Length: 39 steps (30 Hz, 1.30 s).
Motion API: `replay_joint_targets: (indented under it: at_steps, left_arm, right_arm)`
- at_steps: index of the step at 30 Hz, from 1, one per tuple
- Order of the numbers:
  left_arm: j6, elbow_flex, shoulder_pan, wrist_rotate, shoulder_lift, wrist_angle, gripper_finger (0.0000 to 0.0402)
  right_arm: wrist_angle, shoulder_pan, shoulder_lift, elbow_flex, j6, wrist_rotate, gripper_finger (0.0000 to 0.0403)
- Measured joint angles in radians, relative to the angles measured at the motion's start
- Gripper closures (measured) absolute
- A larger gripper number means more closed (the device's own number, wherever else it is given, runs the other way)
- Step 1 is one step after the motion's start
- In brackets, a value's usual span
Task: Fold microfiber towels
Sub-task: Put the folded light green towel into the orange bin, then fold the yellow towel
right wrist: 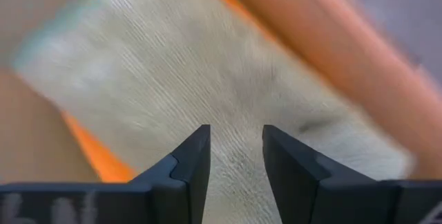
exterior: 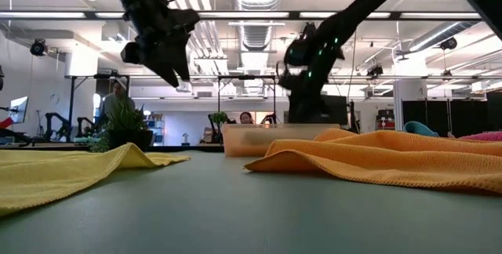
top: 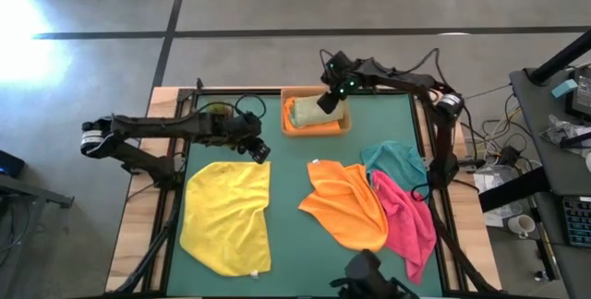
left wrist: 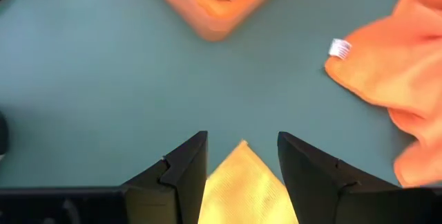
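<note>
**Two open grippers above the towels**

From the high view, the left gripper (top: 261, 151) hangs over the far right corner of the yellow towel (top: 227, 216), which lies flat on the left part of the green table (top: 295, 165). The right gripper (top: 327, 101) is above the tray (top: 345, 125) at the far edge, where a folded olive towel (top: 305, 113) lies on orange cloth. An orange towel (top: 349, 207) lies crumpled near the middle, the pink towel (top: 406, 221) just beside it on the right, and the teal towel (top: 395, 159) behind them.

In the low view, the left gripper (exterior: 161, 50) is well above the table, and the yellow towel (exterior: 63, 172) and orange towel (exterior: 376, 160) lie in front. A small plant (exterior: 125, 125) stands far behind.

In the left wrist view, the fingers (left wrist: 183, 175) stand apart and hold nothing; the yellow corner (left wrist: 242, 182) shows between them, below.

In the right wrist view, the fingers (right wrist: 190, 165) are also apart and empty, close over the olive towel (right wrist: 207, 79).
</note>
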Motion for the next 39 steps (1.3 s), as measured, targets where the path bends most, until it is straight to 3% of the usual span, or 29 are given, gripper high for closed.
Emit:
replay_joint_targets:
  at_steps: [5, 12, 19, 24, 32, 39]
  left_arm:
    - [-0.002, 0.0, -0.067, 0.022, 0.0, 0.0, 0.0242]
    - [-0.014, 0.0, -0.195, 0.121, 0.0, -0.009, 0.0242]
    - [-0.137, 0.0, -0.379, 0.128, 0.0, -0.068, 0.0242]
    - [-0.26, 0.0, -0.533, 0.127, 0.0, -0.07, 0.0242]
    - [-0.498, 0.0, -0.83, 0.046, 0.032, -0.072, 0.0242]
    - [-0.669, 0.003, -1.016, 0.011, 0.14, -0.074, 0.0242]
  right_arm:
    - [-0.044, 0.008, -0.127, 0.001, -0.076, -0.01, 0.028]
    - [-0.105, 0.101, -0.317, -0.069, -0.135, -0.14, 0.028]
    - [-0.097, 0.293, -0.48, -0.205, -0.085, -0.143, 0.028]
    - [0.022, 0.474, -0.552, -0.292, 0.03, -0.139, 0.028]
    - [0.247, 0.768, -0.546, -0.361, 0.172, -0.136, 0.028]
    - [0.399, 0.95, -0.436, -0.347, 0.288, -0.094, 0.0254]
